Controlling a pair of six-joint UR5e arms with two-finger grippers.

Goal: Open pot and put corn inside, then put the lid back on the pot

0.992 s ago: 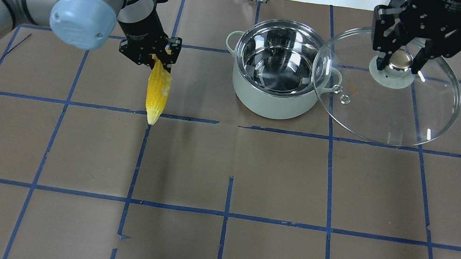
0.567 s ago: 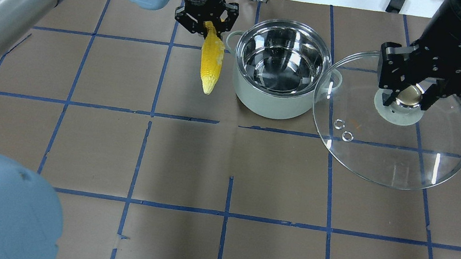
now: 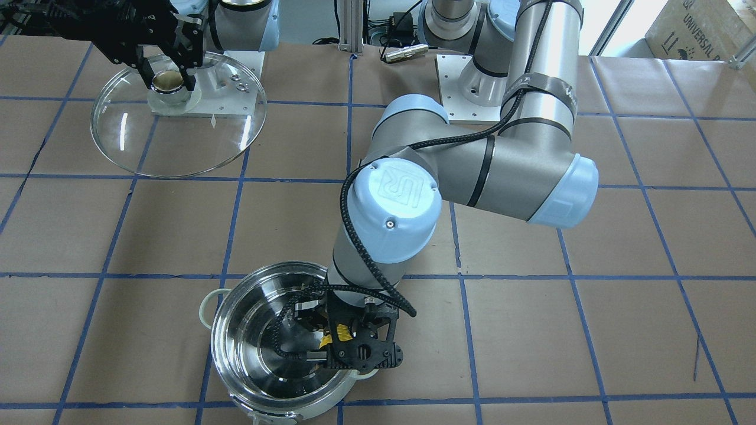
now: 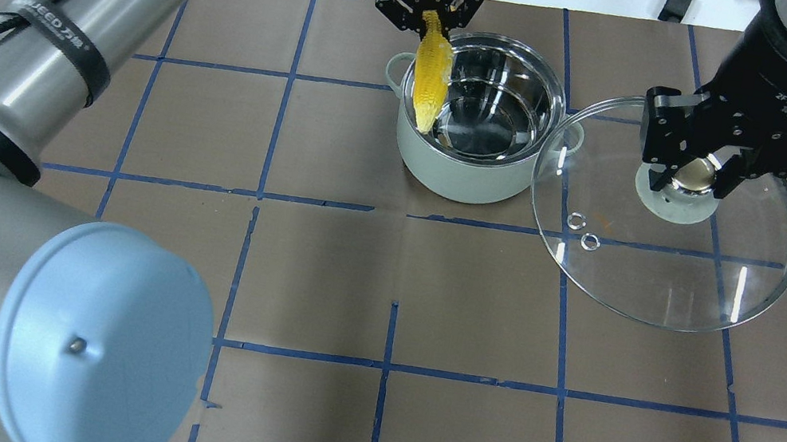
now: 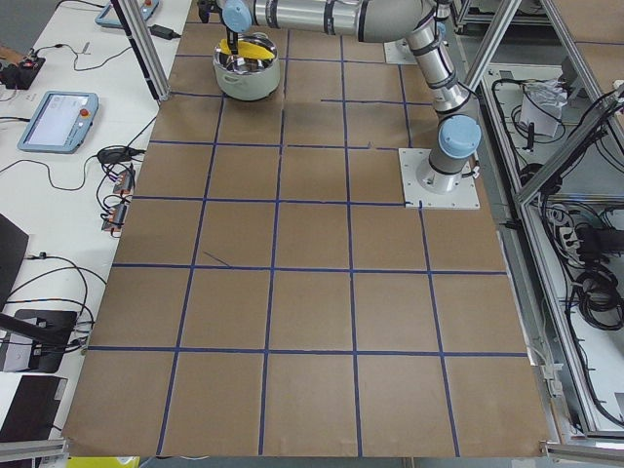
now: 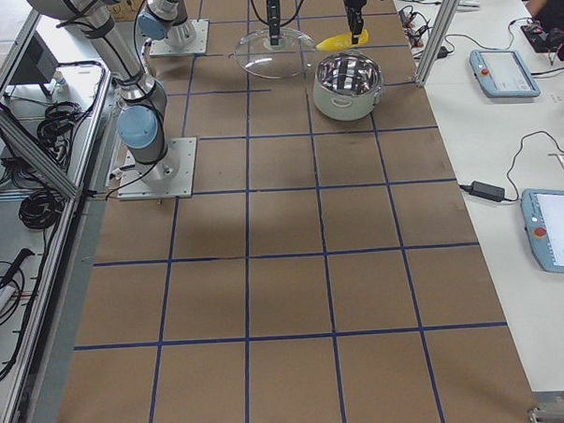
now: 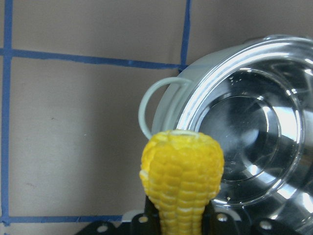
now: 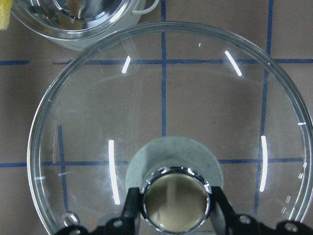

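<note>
The pot point(image 4: 469, 169) stands open at the table's back middle, shiny inside, white outside; it also shows in the front view point(image 3: 236, 378) and left wrist view point(image 7: 259, 122). My left gripper point(image 4: 428, 11) is shut on the corn point(image 4: 429, 73), which hangs point down over the pot's left rim. The corn shows in the lower middle of the left wrist view point(image 7: 182, 181). My right gripper point(image 4: 696, 171) is shut on the lid's metallic knob point(image 8: 175, 200) and holds the clear glass lid point(image 4: 658, 284) in the air to the right of the pot.
Brown paper with a blue tape grid point(image 4: 384, 365) covers the table. My left arm's elbow point(image 4: 97, 339) fills the near left of the overhead view. Tablets point(image 6: 501, 71) and cables lie on side benches beyond the table edge.
My left gripper carried the corn right and back, from left of the pot to over its left rim. My right gripper with the lid shifted slightly down and right.
</note>
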